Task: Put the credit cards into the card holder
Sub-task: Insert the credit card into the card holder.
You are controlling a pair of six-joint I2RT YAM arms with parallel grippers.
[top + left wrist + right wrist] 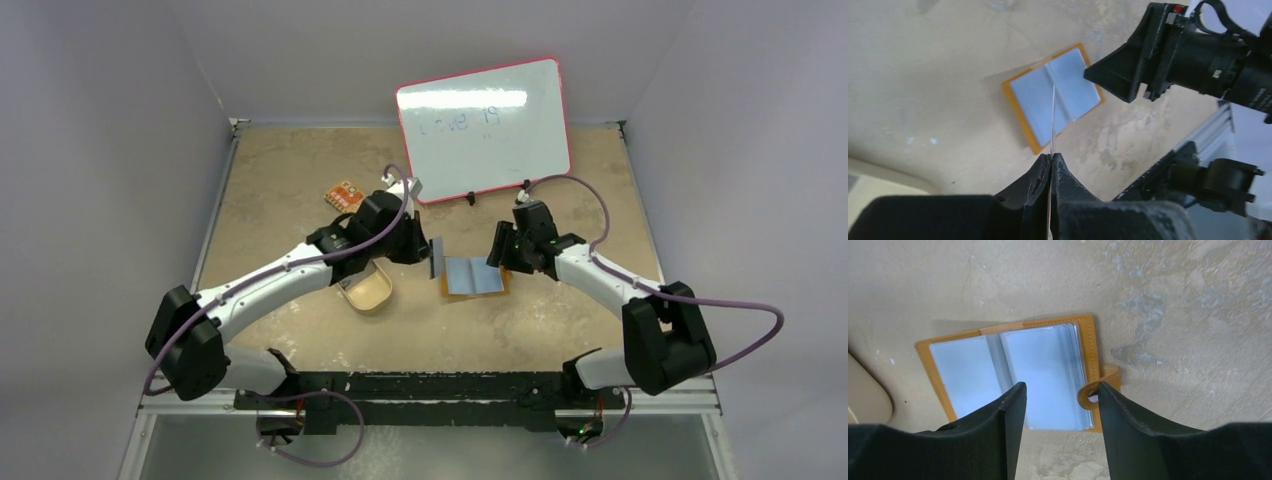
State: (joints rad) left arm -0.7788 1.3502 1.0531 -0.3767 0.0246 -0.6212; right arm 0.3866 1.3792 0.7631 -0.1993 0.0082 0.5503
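Note:
The card holder (474,278) lies open on the table, orange outside and pale blue-grey inside. My left gripper (426,250) is shut on one credit card (437,257), held upright just left of the holder. The left wrist view shows that card (1053,120) edge-on as a thin line rising from the closed fingertips, with the open holder (1038,100) behind it. My right gripper (1060,390) stands open over the holder's right page (1048,365). Its fingers straddle that page and the snap strap (1096,388), with nothing held.
A tan oval dish (367,290) sits left of the holder, under the left arm. An orange patterned flat piece (344,196) lies further back on the left. A whiteboard (485,130) leans at the back. The right gripper's body (1168,55) hangs close above the holder.

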